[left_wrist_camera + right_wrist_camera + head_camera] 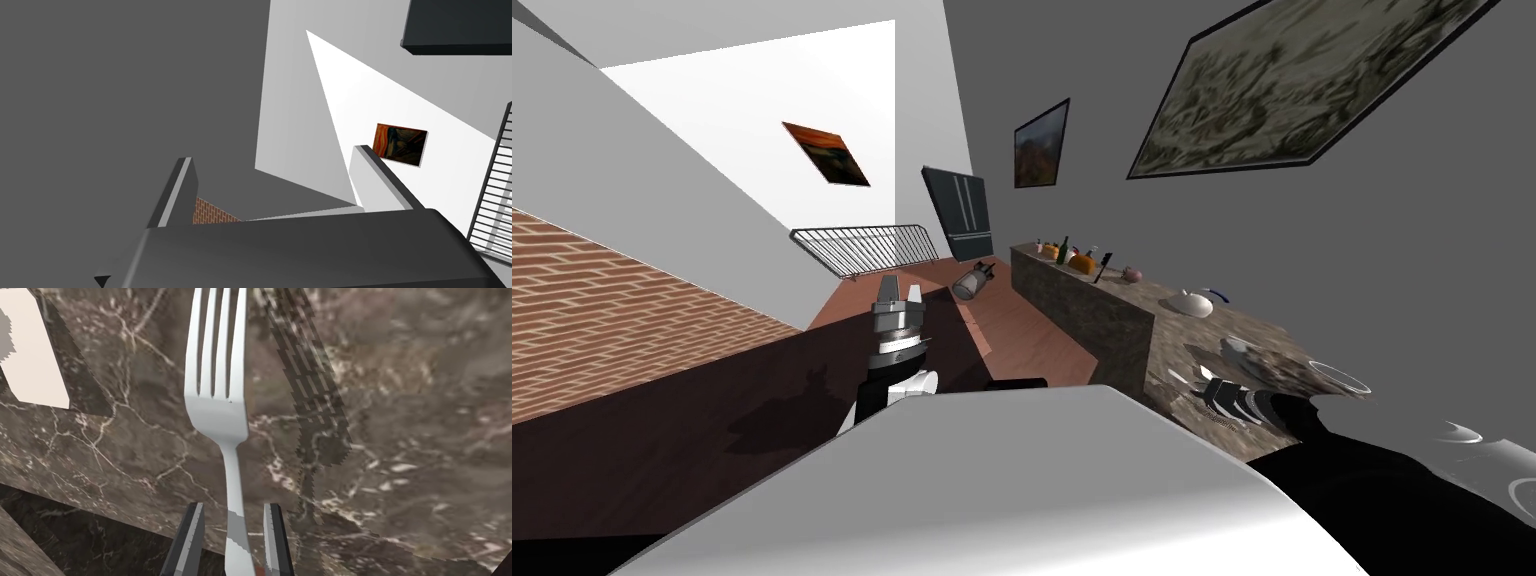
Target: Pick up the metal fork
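Over the dark floor, your left gripper [898,297] hangs raised, likely parked clear of the work, while the right arm reaches to the marble counter [1112,310]. From the left wrist, its fingers [172,200] stand spread. From the right wrist, the right gripper [233,508] pinches the fork [217,408] low on its handle. The shadow lying apart suggests the fork is lifted off the counter.

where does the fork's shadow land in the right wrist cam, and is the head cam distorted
Right wrist view: the light grey metal fork throws a jagged, stair-stepped shadow onto the brown marbled countertop, set apart from it, on the side away from the pale block. Head view: rolled and wide-angle, so the large framed painting stretches toward the corner.
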{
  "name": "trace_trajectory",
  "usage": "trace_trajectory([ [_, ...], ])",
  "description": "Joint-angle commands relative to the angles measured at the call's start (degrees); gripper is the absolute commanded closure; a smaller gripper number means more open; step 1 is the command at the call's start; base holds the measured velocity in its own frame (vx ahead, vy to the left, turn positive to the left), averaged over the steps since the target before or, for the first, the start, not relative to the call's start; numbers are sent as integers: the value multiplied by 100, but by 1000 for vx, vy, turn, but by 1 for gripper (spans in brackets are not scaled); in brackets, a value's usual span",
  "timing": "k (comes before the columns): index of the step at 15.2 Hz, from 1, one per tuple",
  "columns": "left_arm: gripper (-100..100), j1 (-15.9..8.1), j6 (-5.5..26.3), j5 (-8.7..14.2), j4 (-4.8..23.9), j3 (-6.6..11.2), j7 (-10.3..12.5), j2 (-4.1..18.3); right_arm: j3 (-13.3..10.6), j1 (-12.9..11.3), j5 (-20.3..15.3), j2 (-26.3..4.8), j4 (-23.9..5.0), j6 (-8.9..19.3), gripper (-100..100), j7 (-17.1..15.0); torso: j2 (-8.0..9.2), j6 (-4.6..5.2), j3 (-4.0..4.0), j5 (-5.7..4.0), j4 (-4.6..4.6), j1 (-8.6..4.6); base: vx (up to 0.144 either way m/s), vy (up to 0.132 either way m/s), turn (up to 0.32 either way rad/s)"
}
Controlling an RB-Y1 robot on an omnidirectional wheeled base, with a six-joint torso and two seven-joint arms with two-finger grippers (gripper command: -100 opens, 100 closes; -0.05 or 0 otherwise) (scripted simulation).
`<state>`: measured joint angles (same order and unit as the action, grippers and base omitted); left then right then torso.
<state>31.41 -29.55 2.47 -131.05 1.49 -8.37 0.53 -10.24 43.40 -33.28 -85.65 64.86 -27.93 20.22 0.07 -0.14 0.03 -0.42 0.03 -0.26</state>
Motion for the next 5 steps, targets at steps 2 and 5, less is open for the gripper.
trace_trajectory([
  [2,0,0,0,0,0,0,0,0,-31,-165,13,15,-335,-261,100,21,-1,1,-1,-1,0,-3,-44,44,59],
  [5,0,0,0,0,0,0,0,0,-29,-188,23,10,-393,-297,100,18,2,1,1,0,0,-2,-47,48,46],
])
